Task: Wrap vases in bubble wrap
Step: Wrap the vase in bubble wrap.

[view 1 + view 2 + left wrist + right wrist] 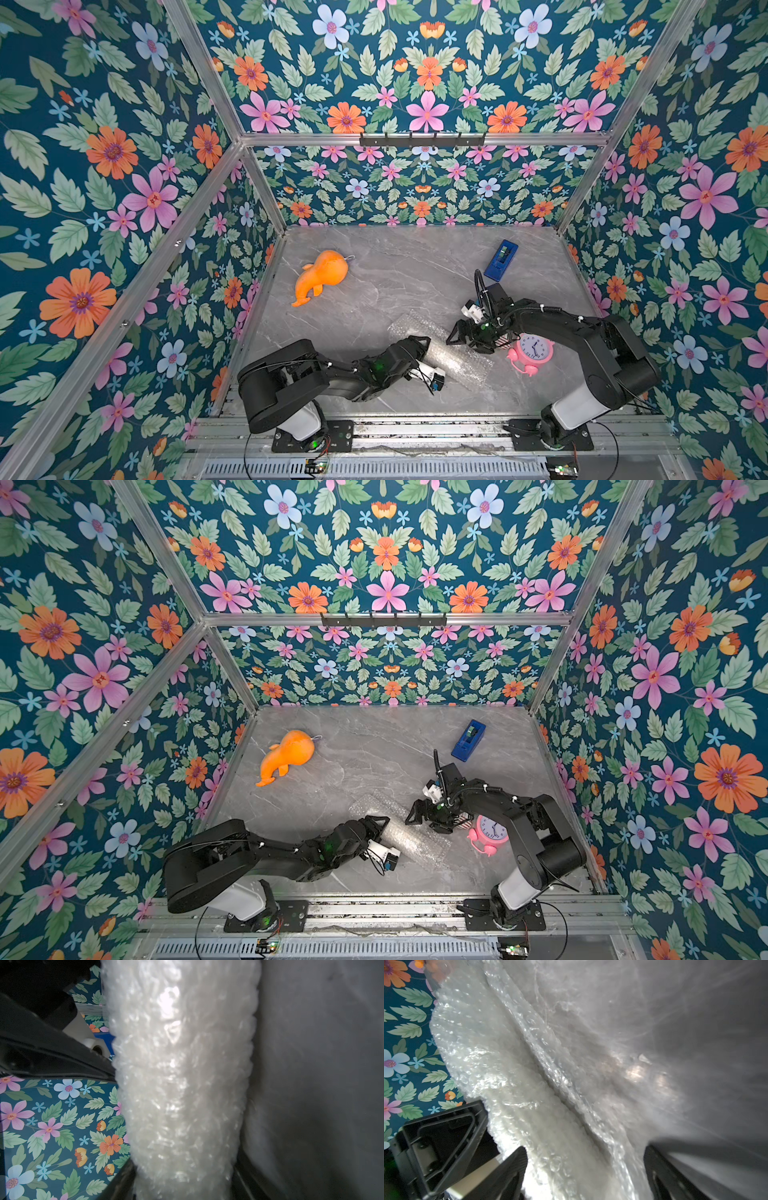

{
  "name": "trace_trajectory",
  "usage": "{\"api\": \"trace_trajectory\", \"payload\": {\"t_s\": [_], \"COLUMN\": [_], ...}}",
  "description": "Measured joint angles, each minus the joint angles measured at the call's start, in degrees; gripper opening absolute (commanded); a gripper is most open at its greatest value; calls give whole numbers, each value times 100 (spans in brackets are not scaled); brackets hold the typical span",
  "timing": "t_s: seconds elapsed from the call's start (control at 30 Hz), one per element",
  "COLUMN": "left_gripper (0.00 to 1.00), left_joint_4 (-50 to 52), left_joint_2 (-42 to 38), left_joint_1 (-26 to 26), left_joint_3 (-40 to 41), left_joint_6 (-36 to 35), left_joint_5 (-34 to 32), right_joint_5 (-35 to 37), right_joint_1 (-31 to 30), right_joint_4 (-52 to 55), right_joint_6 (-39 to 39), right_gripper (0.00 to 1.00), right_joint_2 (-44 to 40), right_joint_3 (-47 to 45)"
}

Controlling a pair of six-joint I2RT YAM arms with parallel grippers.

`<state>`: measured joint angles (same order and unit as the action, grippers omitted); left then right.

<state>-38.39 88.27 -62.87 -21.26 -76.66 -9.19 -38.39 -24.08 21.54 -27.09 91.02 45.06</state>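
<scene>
Two grippers meet at the bubble wrap on the table in both top views. The left gripper is at the roll's end and the right gripper is spread just beside it.

Left wrist: the fingers clamp the rolled wrap.

Right wrist: the fingers stand apart with the wrap between them.

1. The bubble wrap lies on the worktop, towards the front edge.
2. Plush toy: behind the bubble wrap and to its left, well apart.
3. Tape dispenser: behind and to its right, well apart.
4. Alarm clock: near its right side.
5. Left tool: round its left end.
6. Right tool: at its right rear side.
</scene>
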Motion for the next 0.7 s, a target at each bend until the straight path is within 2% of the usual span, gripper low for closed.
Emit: {"api": "trace_trajectory", "payload": {"t_s": [0.3,0.7], "left_gripper": [46,46], "left_joint_4": [42,164], "left_joint_2": [31,7], "left_joint_1": [20,39], "left_joint_3": [-55,-107], "left_joint_6": [-33,-37], "left_joint_5": [2,33], "right_joint_5": [63,1244], "right_joint_1": [-389,-1104], "right_joint_4": [-46,85], "right_joint_6": [-4,343], "right_gripper": [89,78], "right_joint_2": [-85,-468], "right_joint_3": [37,203]}}
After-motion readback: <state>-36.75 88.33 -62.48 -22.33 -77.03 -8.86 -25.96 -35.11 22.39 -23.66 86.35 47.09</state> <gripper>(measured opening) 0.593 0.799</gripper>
